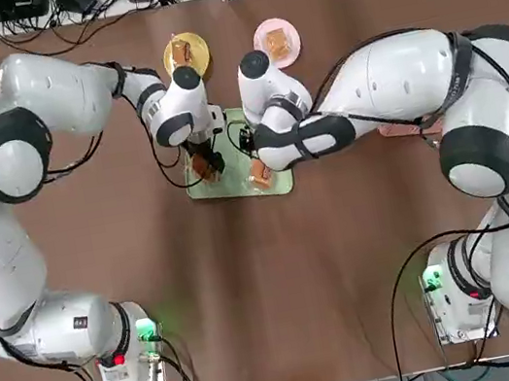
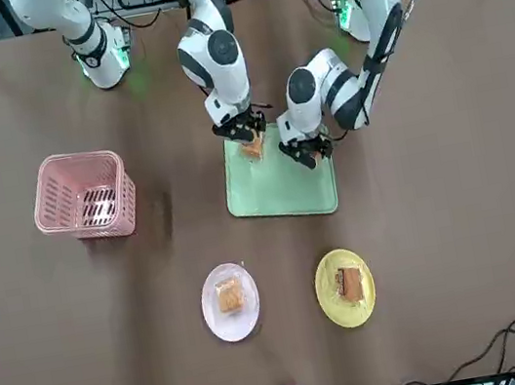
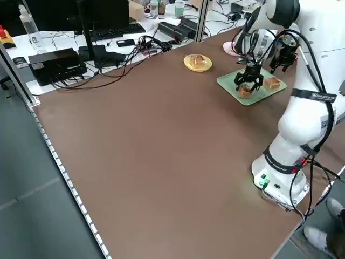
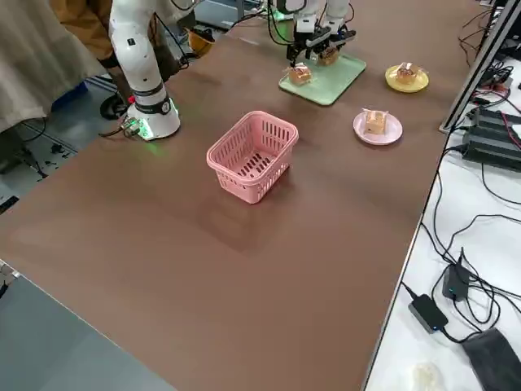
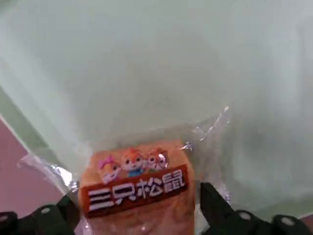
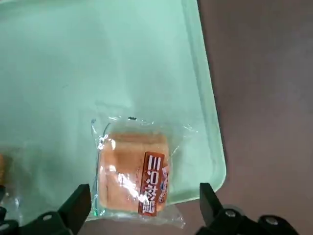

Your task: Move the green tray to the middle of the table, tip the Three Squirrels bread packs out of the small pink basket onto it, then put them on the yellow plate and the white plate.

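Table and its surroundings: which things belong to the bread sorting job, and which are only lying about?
Job things:
green tray
bread packs
pink basket
yellow plate
white plate
left gripper
right gripper

Lying about:
keyboard
black box
cables

The bread pack [image 5: 139, 188] lying on the green tray [image 5: 161, 68], seen in the left wrist view, carries a red-brown band printed with the white Chinese characters 三只松鼠, and above that band three small cartoon squirrel figures. The second bread pack [image 6: 134, 174], near a corner of the tray in the right wrist view, bears the same red-brown band along one side, with the white characters 三只松 readable and the rest creased by the wrapper. In the left side view an arm link [image 3: 315, 96] carries a line of dark lettering, too small to read. The packs on the plates show no readable print.
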Controlling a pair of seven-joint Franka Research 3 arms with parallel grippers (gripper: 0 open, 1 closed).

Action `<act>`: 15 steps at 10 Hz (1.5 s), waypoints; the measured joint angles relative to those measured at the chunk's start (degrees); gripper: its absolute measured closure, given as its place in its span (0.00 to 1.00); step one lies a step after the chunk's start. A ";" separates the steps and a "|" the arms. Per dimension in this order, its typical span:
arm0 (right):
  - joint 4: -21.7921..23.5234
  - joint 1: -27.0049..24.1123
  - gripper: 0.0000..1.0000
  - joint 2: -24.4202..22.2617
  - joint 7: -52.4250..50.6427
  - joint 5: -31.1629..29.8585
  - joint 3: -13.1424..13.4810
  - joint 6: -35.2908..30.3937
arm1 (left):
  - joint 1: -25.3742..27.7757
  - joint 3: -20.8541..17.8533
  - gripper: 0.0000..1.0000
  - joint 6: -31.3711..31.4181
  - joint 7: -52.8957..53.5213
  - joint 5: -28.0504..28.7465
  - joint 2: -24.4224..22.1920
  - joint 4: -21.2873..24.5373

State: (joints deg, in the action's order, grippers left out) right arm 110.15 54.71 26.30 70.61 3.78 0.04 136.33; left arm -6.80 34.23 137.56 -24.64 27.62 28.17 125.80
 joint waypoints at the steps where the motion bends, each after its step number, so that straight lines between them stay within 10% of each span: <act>1: 0.06 0.20 0.02 1.05 0.07 0.01 -0.01 1.81 | 0.00 -0.03 0.00 0.02 -0.04 0.00 0.82 -0.47; 5: 0.05 0.88 0.02 4.42 1.91 0.06 0.02 6.69 | 0.01 -0.12 0.01 -0.01 -0.04 0.04 1.81 -1.19; 7: 0.06 0.90 0.02 5.52 1.95 0.06 0.02 6.79 | 0.01 -0.11 0.27 -0.49 -0.04 0.04 1.77 -1.53; 10: -0.18 1.06 0.02 7.47 2.01 0.06 0.01 7.21 | 0.23 -0.06 0.37 -1.74 -0.06 0.17 1.49 -2.20; 15: -1.64 0.86 0.39 7.67 2.09 0.00 0.28 7.27 | 2.67 -0.61 0.51 -9.44 -0.33 0.63 -0.32 -13.93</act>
State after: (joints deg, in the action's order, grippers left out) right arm 108.51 55.57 33.97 72.71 3.78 0.32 143.61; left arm -4.13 33.62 128.12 -24.97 28.25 27.86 111.87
